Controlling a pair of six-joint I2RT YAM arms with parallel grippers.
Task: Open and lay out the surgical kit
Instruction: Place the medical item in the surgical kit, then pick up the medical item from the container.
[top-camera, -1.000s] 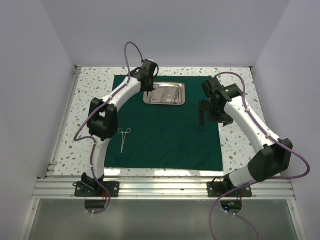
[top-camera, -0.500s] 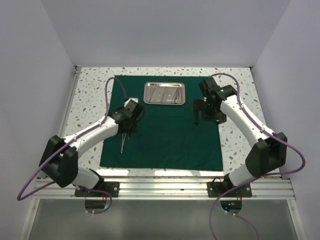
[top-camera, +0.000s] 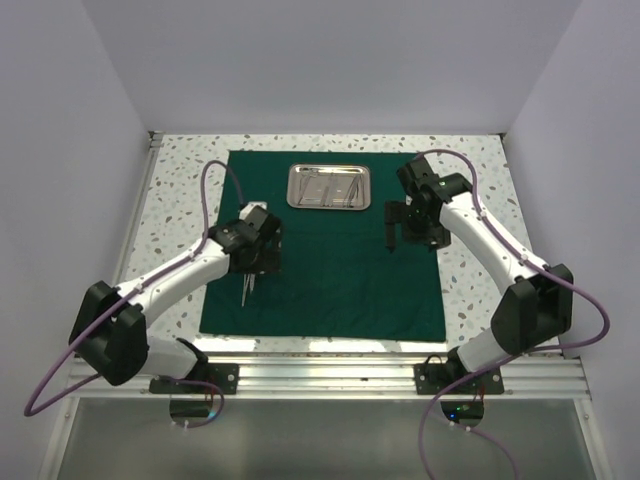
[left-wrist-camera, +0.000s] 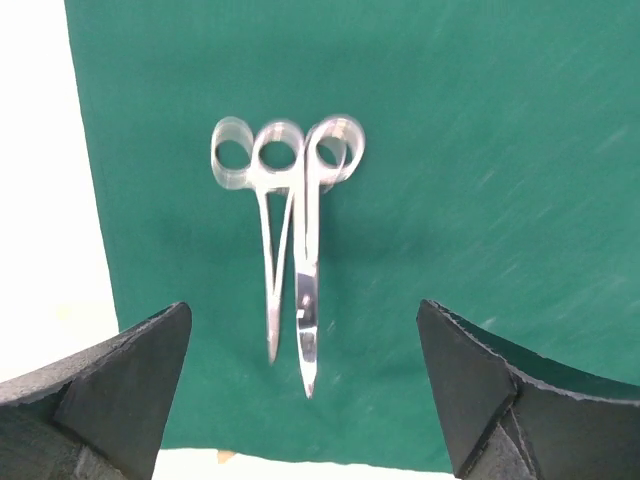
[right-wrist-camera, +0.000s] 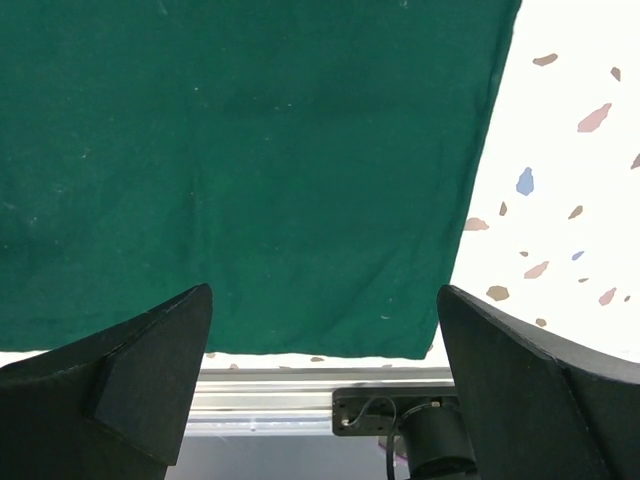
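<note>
From above, the cloth (top-camera: 335, 265) lies opened flat over the middle of the counter (top-camera: 180, 190), reaching from close to the far edge to close to the near edge. The tray (top-camera: 330, 186) sits on the cloth's far strip, about midway between the left and right edges, with faint slim steel inside it that is too small to name. The left fingers (top-camera: 253, 268) hang over the cloth's left side, and a sliver of steel shows just nearward of them. The right fingers (top-camera: 388, 235) hang over the cloth's right side, near the tray but apart from it. In the left wrist view the left fingers (left-wrist-camera: 110, 380) are spread wide and hold nothing. Between and beyond them two ringed tools (left-wrist-camera: 295, 250) lie flat on the cloth, side by side and touching, tips toward the camera and close to the cloth's left edge. These look light, stiff and slick, and lie too flat to get under easily. A pinch across the shanks just below the rings would likely hold best, and the soft cloth may bunch if the fingers drag on it. In the right wrist view the right fingers (right-wrist-camera: 120, 380) are also spread wide and empty, above bare cloth near its near right corner.
</note>
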